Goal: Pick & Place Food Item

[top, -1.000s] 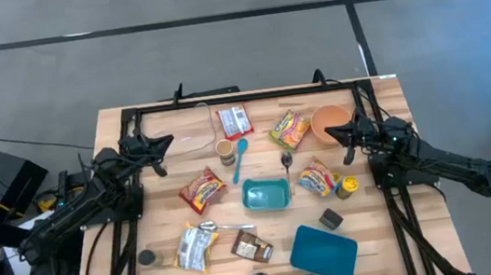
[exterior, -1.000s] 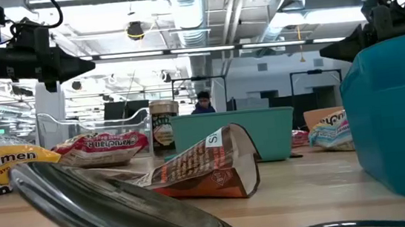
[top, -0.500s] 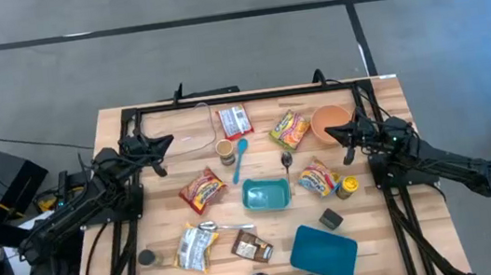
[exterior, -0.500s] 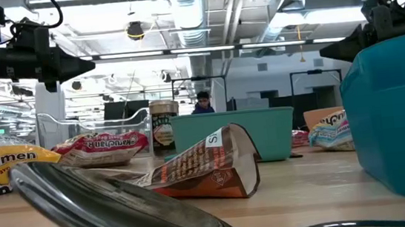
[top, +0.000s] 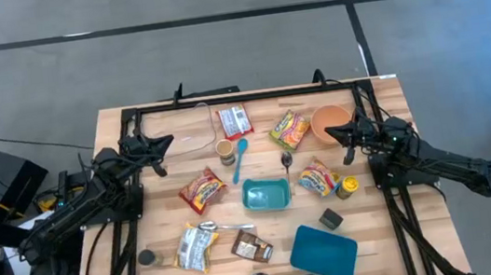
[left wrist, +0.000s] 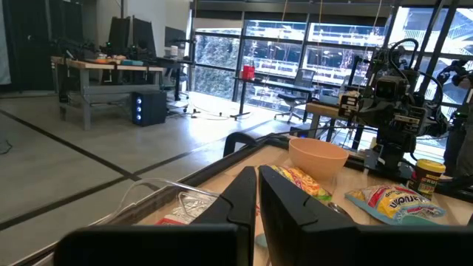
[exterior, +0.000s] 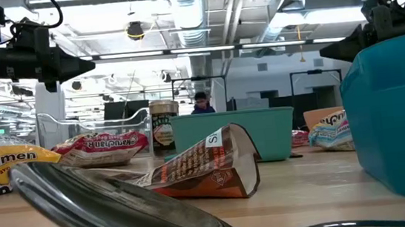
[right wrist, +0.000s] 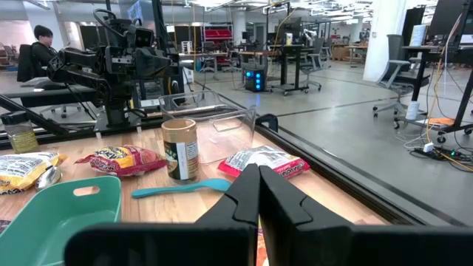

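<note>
1. High view is showing both arms waiting over the tabletop (top: 390,91): the left tool (top: 164,143) is hovering at the left edge, the right tool (top: 337,133) at the right edge, both fully clenched and gripping nothing.
2. Fingers (left wrist: 247,193) of the left tool are pressing together in its wrist view; the right tool's fingers (right wrist: 255,193) are doing the same in the other wrist view.
3. Just ahead of the left tool a clear tray (top: 184,131) is lying, with a white-and-red packet (top: 234,120) beyond it and a small can (top: 224,149) beside a blue spoon (top: 239,157).
4. Below the left tool's tip a red ramen pack (top: 202,190) is lying, well apart from it.
5. Touching distance cannot be told, but the orange bowl (top: 328,123) is sitting just beside the right tool, with a yellow pack (top: 290,130) beyond the bowl.
6. Near the right tool's wrist a yellow snack bag (top: 317,180) and a small jar (top: 347,186) are resting; a teal bin (top: 266,194) is sitting between the two arms.
7. Farther toward the front edge a blue bin (top: 323,252), a brown packet (top: 251,246), a ramen bag (top: 195,247), a dark block (top: 331,218) and two metal spoons are lying.
8. Low view is showing the brown packet (exterior: 200,166) in front of the teal bin (exterior: 234,133).
</note>
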Tool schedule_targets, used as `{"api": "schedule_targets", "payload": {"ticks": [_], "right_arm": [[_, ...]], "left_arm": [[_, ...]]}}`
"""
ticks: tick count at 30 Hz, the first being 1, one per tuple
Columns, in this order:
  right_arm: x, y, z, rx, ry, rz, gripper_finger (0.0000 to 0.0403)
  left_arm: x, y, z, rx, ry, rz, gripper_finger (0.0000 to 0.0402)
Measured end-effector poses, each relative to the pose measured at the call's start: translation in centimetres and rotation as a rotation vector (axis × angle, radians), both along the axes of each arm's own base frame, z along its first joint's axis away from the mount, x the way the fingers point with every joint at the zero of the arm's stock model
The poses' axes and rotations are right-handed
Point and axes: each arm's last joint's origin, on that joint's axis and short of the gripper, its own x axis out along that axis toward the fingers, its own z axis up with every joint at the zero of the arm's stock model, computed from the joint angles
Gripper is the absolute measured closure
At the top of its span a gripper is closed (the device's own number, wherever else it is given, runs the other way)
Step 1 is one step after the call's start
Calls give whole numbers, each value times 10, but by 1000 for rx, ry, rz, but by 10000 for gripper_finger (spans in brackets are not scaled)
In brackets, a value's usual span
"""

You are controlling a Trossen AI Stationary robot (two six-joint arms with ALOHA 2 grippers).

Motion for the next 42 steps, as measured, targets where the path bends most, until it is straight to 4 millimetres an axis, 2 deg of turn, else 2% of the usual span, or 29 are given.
{"api": "schedule_targets", "payload": {"ticks": [27, 31, 35, 39, 42], "right_arm": [[0, 0, 1, 6, -10, 0, 403], [0, 0, 4, 184, -124, 6, 403], [0, 0, 8, 387, -248, 19, 403], [-1, 0, 10, 487, -311, 29, 403], [-1, 0, 14, 463, -312, 29, 403]], "left_arm": [[0, 0, 0, 0, 0, 0, 390], [0, 0, 2, -7, -27, -2, 390], [-1, -1, 9, -38, -133, -15, 390], [-3, -2, 20, -5, -248, -31, 390], [-5, -4, 28, 51, -316, -38, 390]]}}
